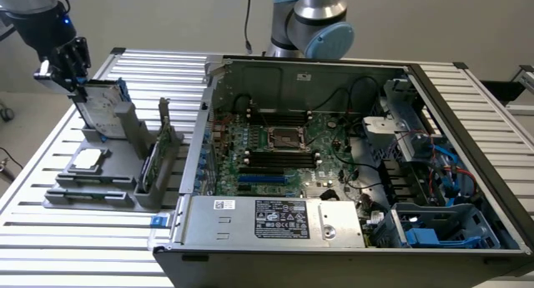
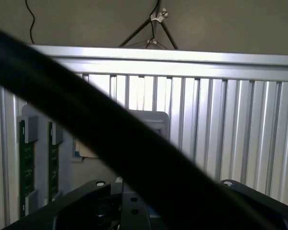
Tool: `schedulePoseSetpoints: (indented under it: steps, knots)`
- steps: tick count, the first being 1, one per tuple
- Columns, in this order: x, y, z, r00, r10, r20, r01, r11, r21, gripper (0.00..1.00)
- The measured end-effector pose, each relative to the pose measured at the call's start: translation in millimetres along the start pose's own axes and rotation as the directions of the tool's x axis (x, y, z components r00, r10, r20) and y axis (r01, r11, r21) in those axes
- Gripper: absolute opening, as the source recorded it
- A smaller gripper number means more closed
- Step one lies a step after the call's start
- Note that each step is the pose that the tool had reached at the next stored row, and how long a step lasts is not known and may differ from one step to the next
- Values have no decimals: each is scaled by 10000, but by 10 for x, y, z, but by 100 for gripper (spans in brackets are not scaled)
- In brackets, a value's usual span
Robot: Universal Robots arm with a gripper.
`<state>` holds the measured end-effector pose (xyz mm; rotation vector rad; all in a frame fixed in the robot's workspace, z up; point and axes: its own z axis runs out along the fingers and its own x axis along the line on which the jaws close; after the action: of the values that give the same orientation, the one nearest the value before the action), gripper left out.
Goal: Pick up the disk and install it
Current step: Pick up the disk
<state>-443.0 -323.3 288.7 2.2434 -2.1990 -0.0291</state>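
The disk [image 1: 102,110], a silver-grey drive with a white label and blue rails, stands upright on edge at the far end of a grey holder [image 1: 117,175] on the exterior view's left. My gripper [image 1: 74,87] is at the disk's upper left corner, reaching down from the black wrist above. In the wrist view the gripper's black body [image 2: 129,208] sits low over the grey holder [image 2: 149,122], and a thick black cable [image 2: 86,124] crosses in front and hides much of what lies below.
An open computer case [image 1: 467,113] with its motherboard [image 1: 284,150] fills the middle and right; drive bays [image 1: 417,138] line its right side. The holder also carries a small silver chip [image 1: 89,158] and upright green memory sticks [image 1: 154,160] [image 2: 26,163]. The slatted metal table [image 1: 50,238] lies around them.
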Motion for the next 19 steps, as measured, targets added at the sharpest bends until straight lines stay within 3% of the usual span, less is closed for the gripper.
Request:
schedulePoseSetpoints:
  steps: [19]
  knots:
    - [43,1,-1,9990,440,5,-440,9990,5,33]
